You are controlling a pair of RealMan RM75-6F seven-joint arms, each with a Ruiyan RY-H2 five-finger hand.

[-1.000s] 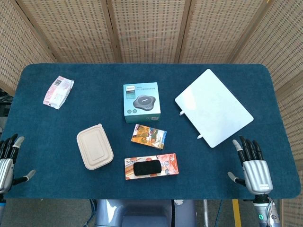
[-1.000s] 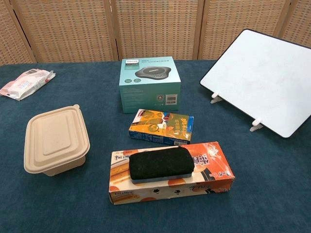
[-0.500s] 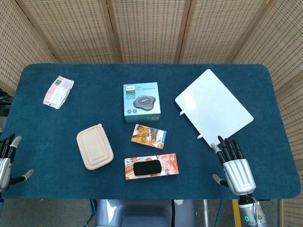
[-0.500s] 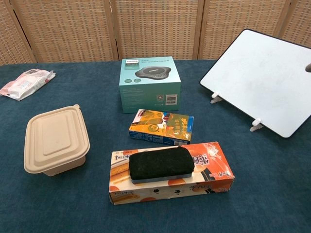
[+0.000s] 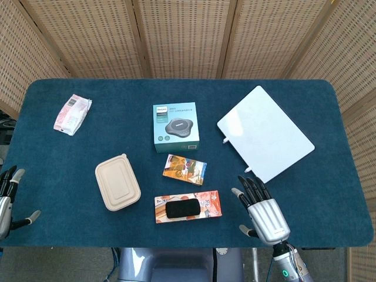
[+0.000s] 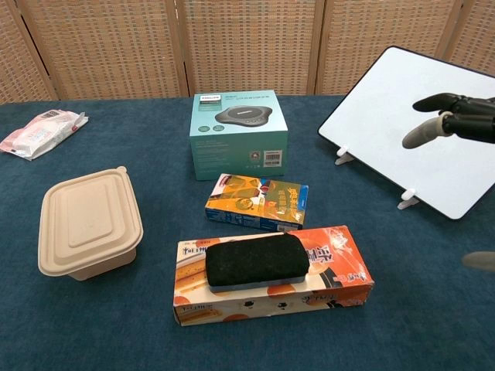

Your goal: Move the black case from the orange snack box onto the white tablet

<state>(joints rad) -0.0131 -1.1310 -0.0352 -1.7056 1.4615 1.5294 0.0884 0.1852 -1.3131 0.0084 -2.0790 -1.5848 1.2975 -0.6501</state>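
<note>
The black case (image 5: 183, 208) (image 6: 256, 260) lies flat on top of the orange snack box (image 5: 211, 203) (image 6: 340, 274) near the table's front edge. The white tablet (image 5: 265, 133) (image 6: 410, 124) lies tilted at the right rear. My right hand (image 5: 262, 211) (image 6: 452, 120) hovers open, fingers spread, to the right of the snack box and just in front of the tablet's near corner, holding nothing. My left hand (image 5: 7, 197) is at the far left edge of the table, open and holding nothing.
A teal speaker box (image 5: 175, 126) stands at the centre. A small colourful carton (image 5: 184, 169) lies between it and the snack box. A beige lidded container (image 5: 117, 182) sits left of centre. A pink packet (image 5: 73, 113) lies at the rear left.
My right hand has moved left along the front of the table, from the right edge toward the snack box, and now shows in the chest view. The left hand stayed in place.
</note>
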